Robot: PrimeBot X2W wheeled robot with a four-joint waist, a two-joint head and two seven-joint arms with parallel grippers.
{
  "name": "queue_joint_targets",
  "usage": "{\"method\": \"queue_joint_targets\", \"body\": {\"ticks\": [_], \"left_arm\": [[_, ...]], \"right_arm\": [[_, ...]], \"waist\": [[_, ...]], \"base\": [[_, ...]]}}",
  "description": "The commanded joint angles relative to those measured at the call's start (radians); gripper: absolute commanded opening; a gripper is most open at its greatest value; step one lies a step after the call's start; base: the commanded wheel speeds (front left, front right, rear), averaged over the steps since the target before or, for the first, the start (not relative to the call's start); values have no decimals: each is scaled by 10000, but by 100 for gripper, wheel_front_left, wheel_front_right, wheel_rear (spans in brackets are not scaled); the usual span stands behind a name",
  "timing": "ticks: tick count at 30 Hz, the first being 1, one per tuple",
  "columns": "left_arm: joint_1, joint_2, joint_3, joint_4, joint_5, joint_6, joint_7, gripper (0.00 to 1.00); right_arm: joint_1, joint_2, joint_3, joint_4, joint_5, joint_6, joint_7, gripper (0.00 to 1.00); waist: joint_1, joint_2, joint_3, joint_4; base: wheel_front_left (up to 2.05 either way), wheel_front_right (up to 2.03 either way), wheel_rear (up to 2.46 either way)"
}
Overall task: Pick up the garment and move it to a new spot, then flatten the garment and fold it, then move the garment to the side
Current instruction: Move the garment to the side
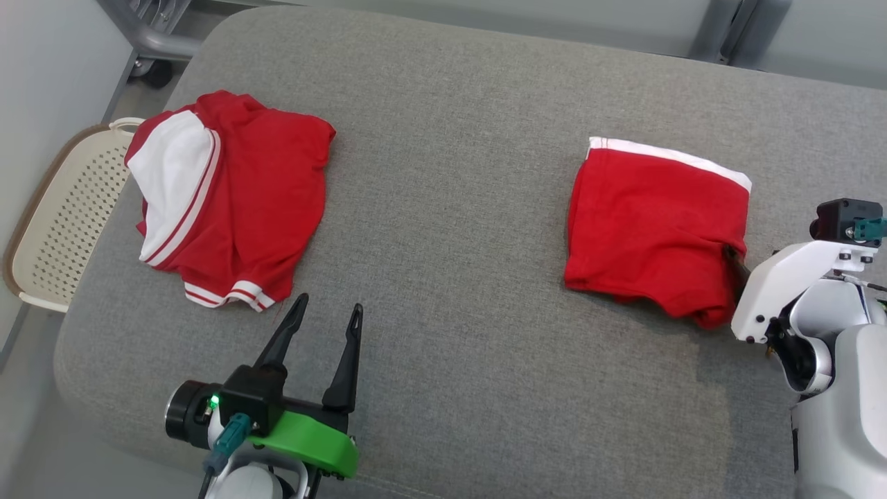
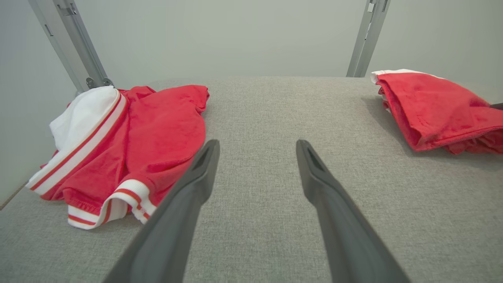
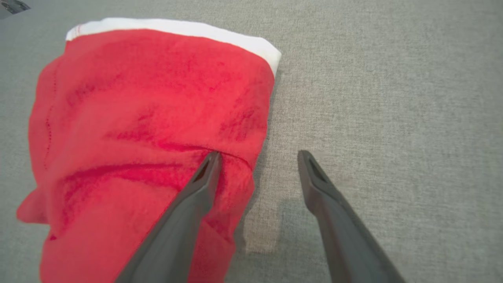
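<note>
A folded red garment (image 1: 651, 222) with a white band along its far edge lies on the right of the grey cushion (image 1: 450, 208). My right gripper (image 3: 258, 157) is open at its near right corner. One finger (image 3: 196, 192) rests on the red cloth and the other stands over bare cushion, so nothing is held. From the head view one dark finger (image 1: 736, 263) shows against the garment's edge. A second red and white garment (image 1: 229, 194) lies crumpled at the left. My left gripper (image 1: 329, 303) hovers open just in front of it, empty, with its fingertips (image 2: 208, 157) apart over bare cushion.
A cream perforated basket (image 1: 62, 208) stands off the cushion's left edge. Grey metal frame posts (image 2: 70, 43) rise behind the cushion against a pale wall. Bare grey fabric stretches between the two garments (image 2: 436, 110).
</note>
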Motion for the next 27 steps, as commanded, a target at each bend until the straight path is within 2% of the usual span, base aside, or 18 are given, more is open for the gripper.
{"method": "queue_joint_targets", "body": {"ticks": [1, 11, 12, 13, 14, 21, 27], "left_arm": [[-137, 21, -11, -24, 74, -22, -4, 100], [-220, 0, -15, -43, 71, -26, -4, 100], [-229, -1, -10, -45, 70, -28, -4, 100], [-236, -3, -3, -49, 70, -29, -3, 100], [-259, -4, 7, -31, 83, -33, -3, 100], [-280, -6, 75, 13, 124, -29, -3, 100], [-324, 39, 137, -179, 189, 39, -3, 100]], "right_arm": [[-121, -31, -51, 188, 222, -8, -196, 100], [-371, -7, 215, 1709, 1026, -5, -743, 100], [-388, -3, 234, 1832, 1049, -5, -787, 92], [-423, 2, 244, 1936, 1055, -5, -836, 41], [-449, 8, 266, 2119, 942, -5, -908, 0], [-620, -19, 236, 2276, 478, -14, -1122, 0], [-875, -51, 480, 1737, -403, -14, -981, 0]], "waist": [[0, 0, 131, 106], [0, 0, 396, 231], [0, 0, 411, 233], [0, 0, 423, 233], [0, 0, 433, 235], [0, 0, 390, 133], [0, 0, 439, -376]], "base": [[0, 0, 0], [0, 0, 0], [0, 0, 0], [0, 0, 0], [0, 0, 0], [0, 0, 0], [0, 0, 0]]}}
